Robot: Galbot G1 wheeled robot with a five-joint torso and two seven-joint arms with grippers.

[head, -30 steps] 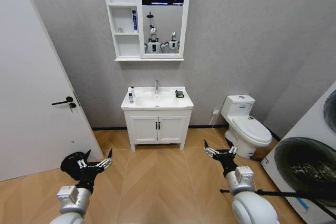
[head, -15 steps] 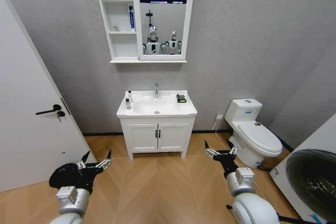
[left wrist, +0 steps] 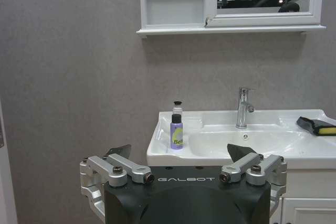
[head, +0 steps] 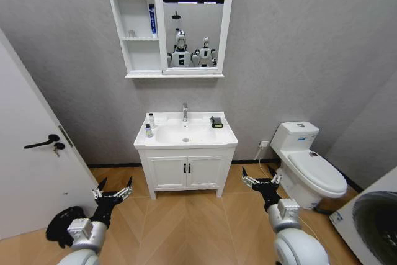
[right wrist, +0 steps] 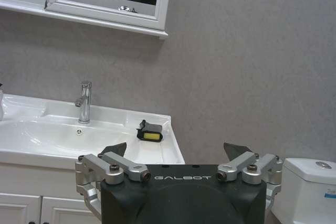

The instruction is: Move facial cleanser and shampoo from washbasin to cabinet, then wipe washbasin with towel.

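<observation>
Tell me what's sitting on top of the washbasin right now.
On the washbasin: two small bottles at its left edge, a chrome tap at the back, the black-and-yellow towel at right. Nothing visible inside the bowl.

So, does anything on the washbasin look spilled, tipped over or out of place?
Nothing stands out. On the washbasin, two small bottles stand upright left of the tap; the folded towel lies flat on the right. No spill shows.
</observation>
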